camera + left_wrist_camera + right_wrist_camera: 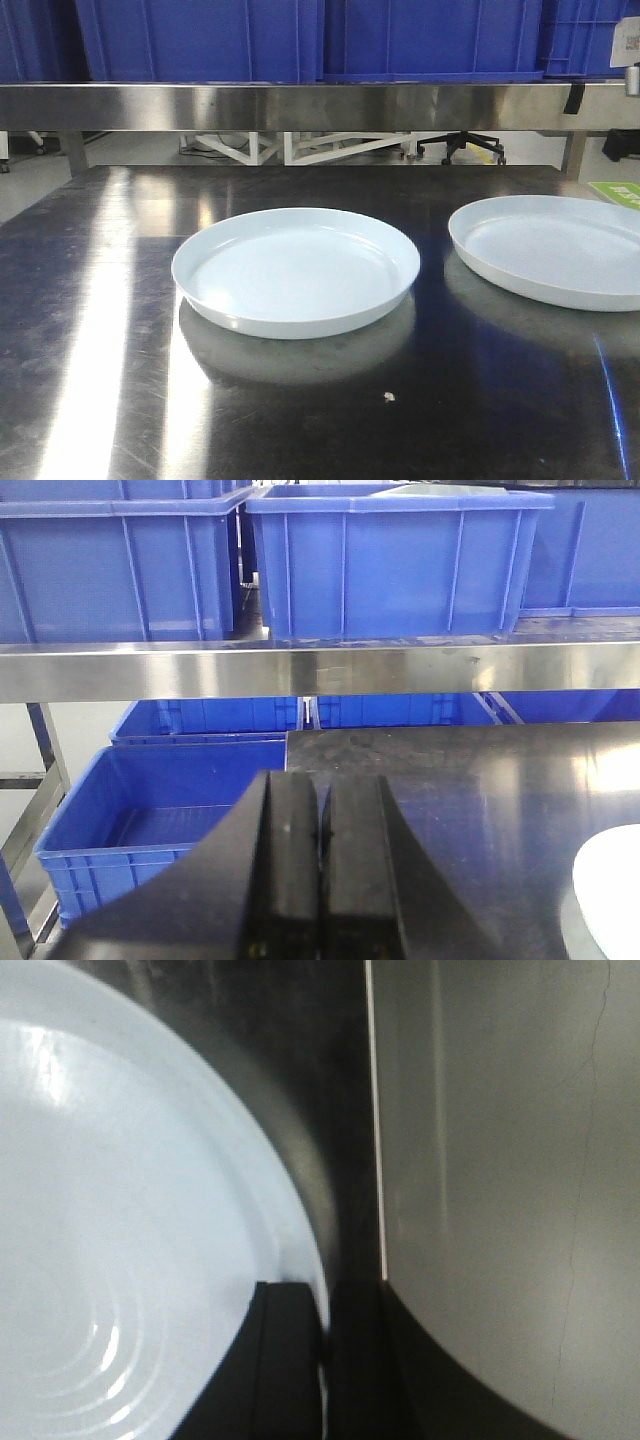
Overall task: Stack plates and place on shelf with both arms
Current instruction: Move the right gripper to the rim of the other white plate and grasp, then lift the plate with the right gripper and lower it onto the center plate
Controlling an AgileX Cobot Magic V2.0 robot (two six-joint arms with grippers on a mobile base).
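Two pale blue plates lie apart on the dark steel table (90, 360): one in the middle (296, 268), one at the right (555, 250), cut off by the frame edge. Neither gripper shows in the front view. In the right wrist view my right gripper (325, 1360) is shut on the rim of a plate (120, 1210), one finger inside the rim and one outside, close to the table's edge. My left gripper (320, 880) is shut and empty, left of a plate edge (612, 890), and faces the steel shelf (300, 668).
The steel shelf (300, 105) runs across the back above the table and carries blue bins (200, 40), also seen in the left wrist view (390, 560). More blue bins (150, 820) stand below, left of the table. Grey floor (500, 1160) lies past the table's right edge.
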